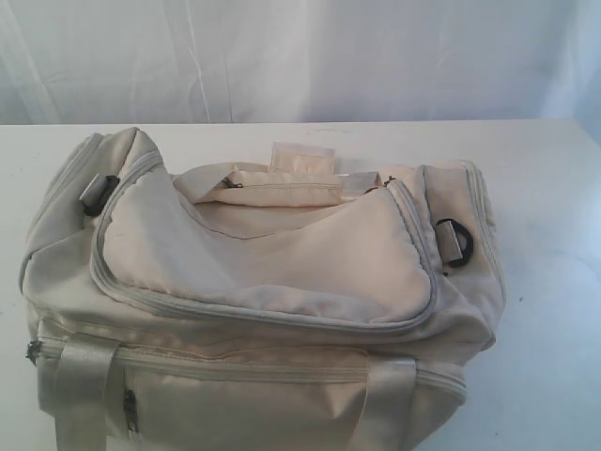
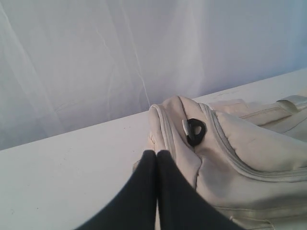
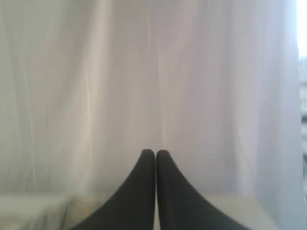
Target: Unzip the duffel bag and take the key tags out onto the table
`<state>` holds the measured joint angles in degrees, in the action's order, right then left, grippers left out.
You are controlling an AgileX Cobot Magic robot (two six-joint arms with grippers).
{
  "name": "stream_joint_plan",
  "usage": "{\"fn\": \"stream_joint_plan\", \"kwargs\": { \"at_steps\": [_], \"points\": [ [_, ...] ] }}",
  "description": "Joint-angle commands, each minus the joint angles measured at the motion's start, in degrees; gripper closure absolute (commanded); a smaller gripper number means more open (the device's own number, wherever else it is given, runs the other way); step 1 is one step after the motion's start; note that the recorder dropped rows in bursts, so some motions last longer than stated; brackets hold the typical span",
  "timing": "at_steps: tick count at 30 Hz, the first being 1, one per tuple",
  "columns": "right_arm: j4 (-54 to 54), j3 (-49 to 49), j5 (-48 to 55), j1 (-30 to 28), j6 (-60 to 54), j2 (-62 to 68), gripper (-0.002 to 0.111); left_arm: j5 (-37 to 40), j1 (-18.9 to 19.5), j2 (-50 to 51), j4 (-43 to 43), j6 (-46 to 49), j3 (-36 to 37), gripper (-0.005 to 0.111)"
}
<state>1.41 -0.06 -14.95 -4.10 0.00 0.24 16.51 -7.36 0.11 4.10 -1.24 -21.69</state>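
Observation:
The cream-beige duffel bag [image 1: 263, 282] lies on the white table [image 1: 545, 188], filling the lower left and middle of the exterior view. Its curved pale grey top zipper [image 1: 282, 319] is closed, and black D-rings sit at both ends [image 1: 99, 193] [image 1: 457, 241]. No key tags show in any view. Neither arm appears in the exterior view. In the left wrist view my left gripper [image 2: 157, 152] is shut and empty, just short of the duffel bag [image 2: 249, 158] end with its D-ring [image 2: 195, 130]. My right gripper [image 3: 155, 152] is shut and empty, facing a white curtain.
A white curtain [image 1: 300, 56] hangs behind the table's far edge. Bare tabletop lies behind and to the right of the bag [image 1: 554, 329]. A front pocket zipper pull [image 1: 130, 411] and webbing straps [image 1: 80, 385] show on the bag's near side.

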Motion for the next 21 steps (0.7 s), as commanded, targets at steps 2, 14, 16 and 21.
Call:
{"fn": "stream_joint_plan", "kwargs": {
  "at_steps": [2,14,16,21],
  "points": [
    [0.38,0.06,-20.77,0.07,3.70,-0.24,0.107,-0.26,-0.39,-0.11,-0.23,0.20,0.38,0.107],
    [12.68,-19.84,23.79,0.07,11.54,15.24,0.108,0.77,-0.39,1.99,0.68,-0.17,0.37,0.107],
    [11.60,-26.13,32.35,0.07,8.94,23.65,0.108,2.38,-0.39,4.43,0.68,-1.22,0.37,0.107],
    [11.60,-32.55,42.58,0.07,5.47,33.06,0.108,5.70,-0.39,12.03,-1.42,-8.47,-3.40,0.107]
  ]
}}
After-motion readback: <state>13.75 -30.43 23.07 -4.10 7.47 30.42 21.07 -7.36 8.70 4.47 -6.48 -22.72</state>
